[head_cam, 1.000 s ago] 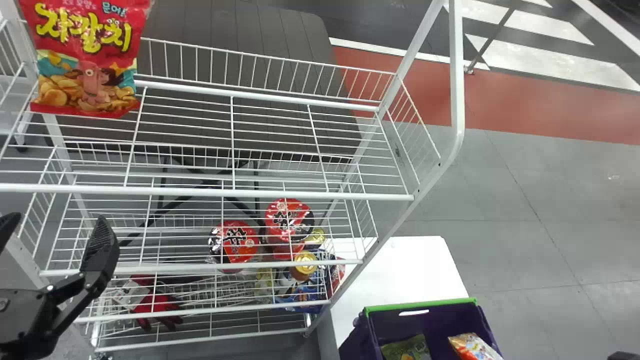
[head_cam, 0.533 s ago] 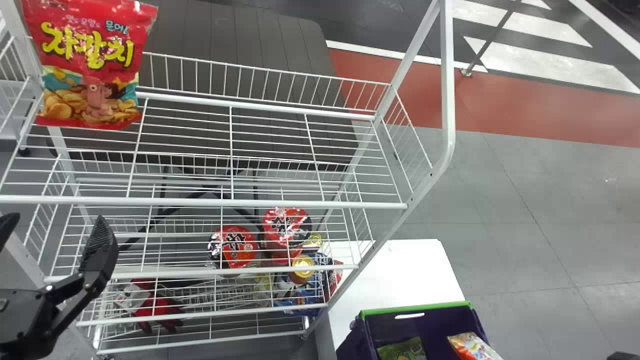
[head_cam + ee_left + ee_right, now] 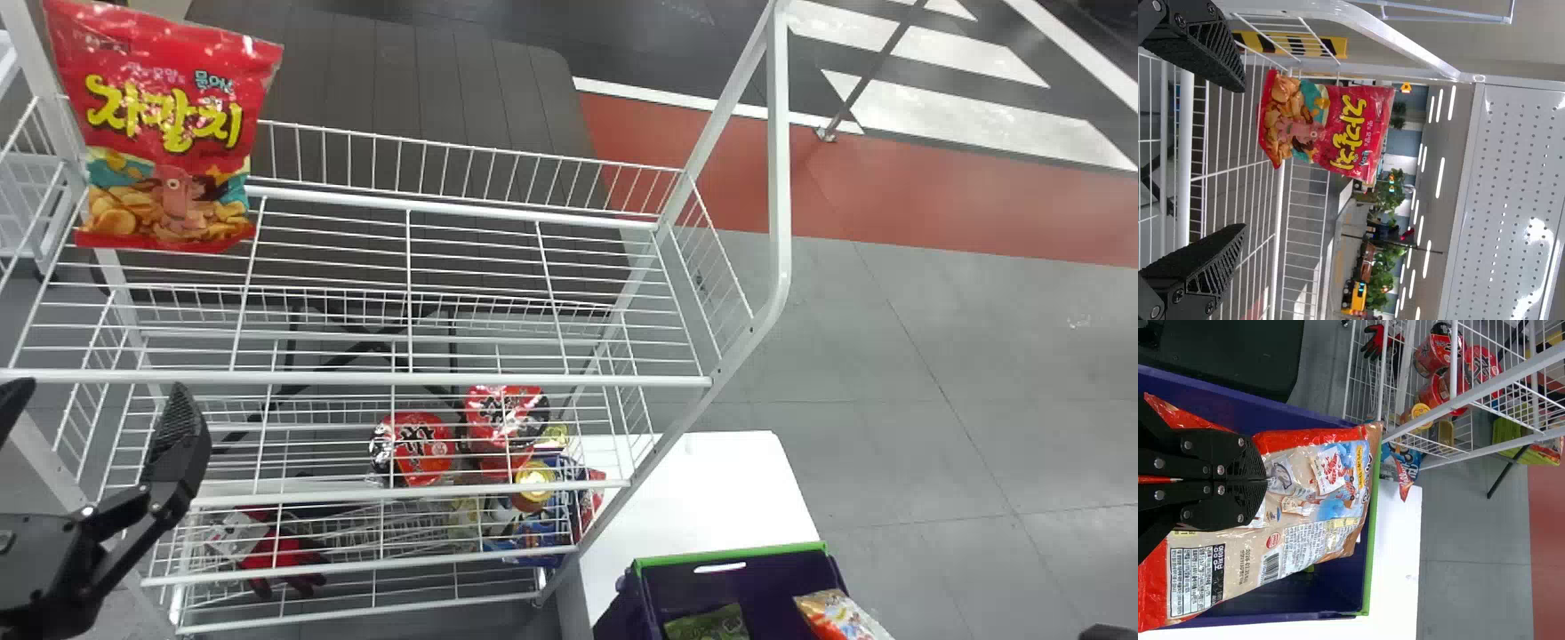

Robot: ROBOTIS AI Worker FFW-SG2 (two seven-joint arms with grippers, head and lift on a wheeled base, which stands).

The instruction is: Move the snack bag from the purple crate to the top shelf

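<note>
Over the purple crate (image 3: pixel 773 550), right gripper (image 3: pixel 1267 480) has jaws clamped on beige-and-red snack bag (image 3: pixel 1305 550). Left gripper (image 3: pixel 100 398), jaws apart, before the rack; red bag (image 3: pixel 169 133) on top shelf (image 3: pixel 382 378).

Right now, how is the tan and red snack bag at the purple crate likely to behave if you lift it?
The snack bag would probably flex and crumple, since its wrapper is creased. The shiny film could prove slippery. Its ends reach well past the pinch of the right hand, so they may sag or swing.
</note>
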